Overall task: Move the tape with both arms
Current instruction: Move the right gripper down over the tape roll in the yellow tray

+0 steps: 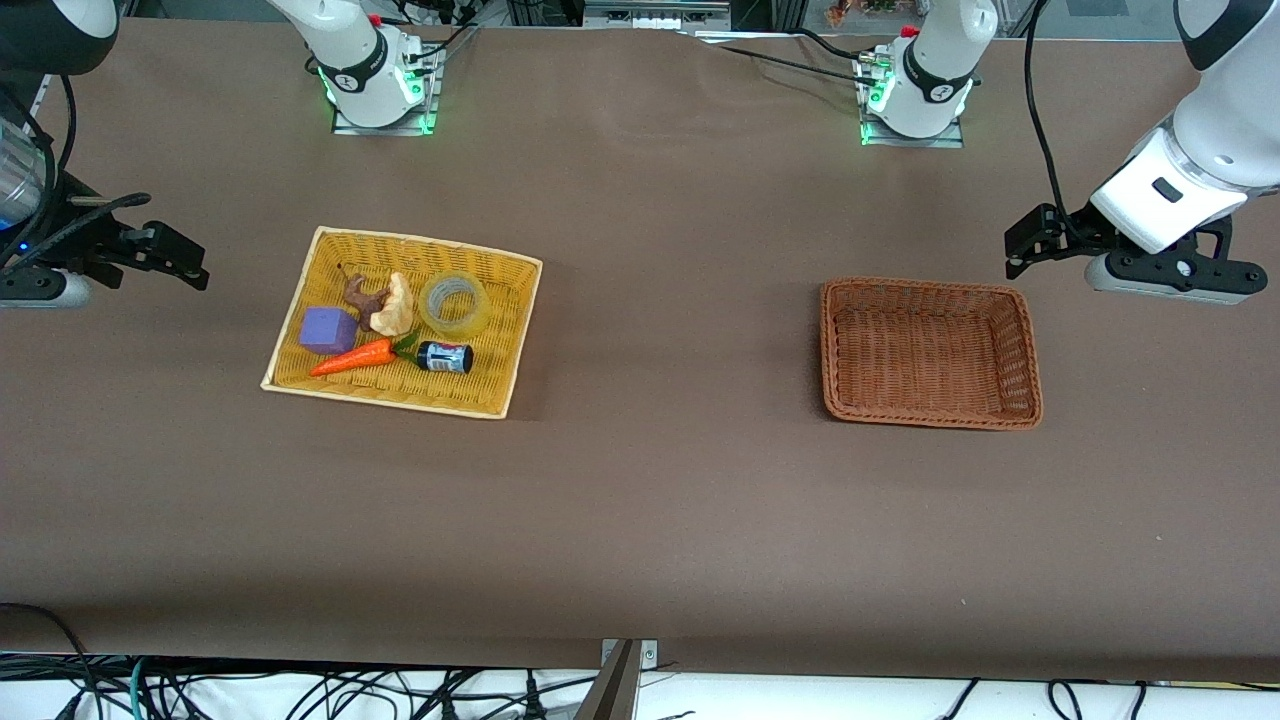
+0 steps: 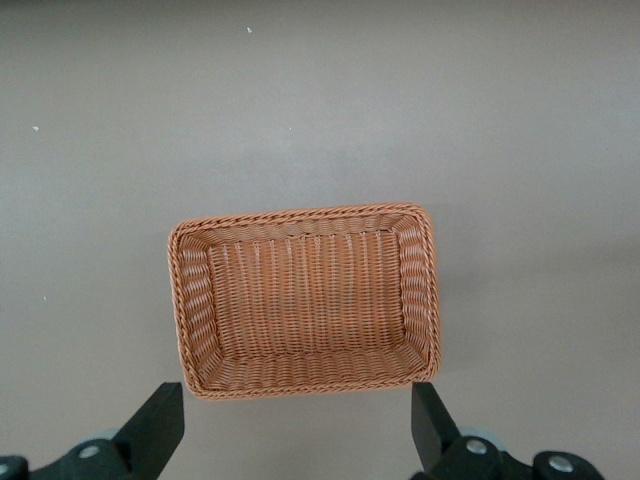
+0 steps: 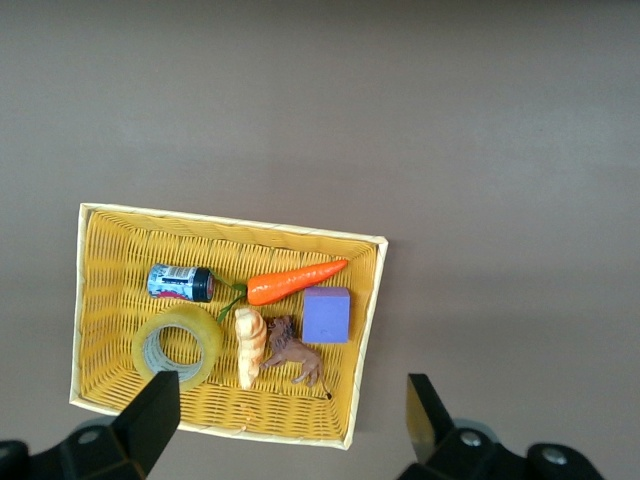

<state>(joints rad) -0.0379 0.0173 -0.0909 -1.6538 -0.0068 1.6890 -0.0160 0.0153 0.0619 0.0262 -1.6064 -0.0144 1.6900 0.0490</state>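
One roll of tape (image 1: 454, 303) lies flat in the yellow basket (image 1: 300, 382), in the corner toward the robots' bases and toward the middle of the table. It is a thick, clear yellowish ring with a wide hollow centre through which the weave shows. In the right wrist view the tape (image 3: 178, 345) sits close to two of the basket's walls, with its outer edge just inside the rim.

Just beside the ring, nearer the front camera, lies a small black cylinder with a blue label (image 1: 445, 357) on its side. A pale knobbly piece (image 1: 396, 306) lies next to the tape toward the right arm's end, touching a small brown animal figure (image 1: 362, 295). An orange carrot (image 1: 355, 357) stretches along the nearer part of the basket, and a purple cube (image 1: 328, 330) sits at the end closest to the right arm.

Bare brown table (image 1: 660, 300) spreads wide between this basket and the brown wicker basket (image 1: 930, 412), which stands well apart toward the left arm's end.

The right gripper (image 1: 170, 255) hangs in the air over bare table past the yellow basket's end, jaws spread wide and holding nothing. The left gripper (image 1: 1040, 240) hangs above the table near the brown basket's corner, likewise released and empty.
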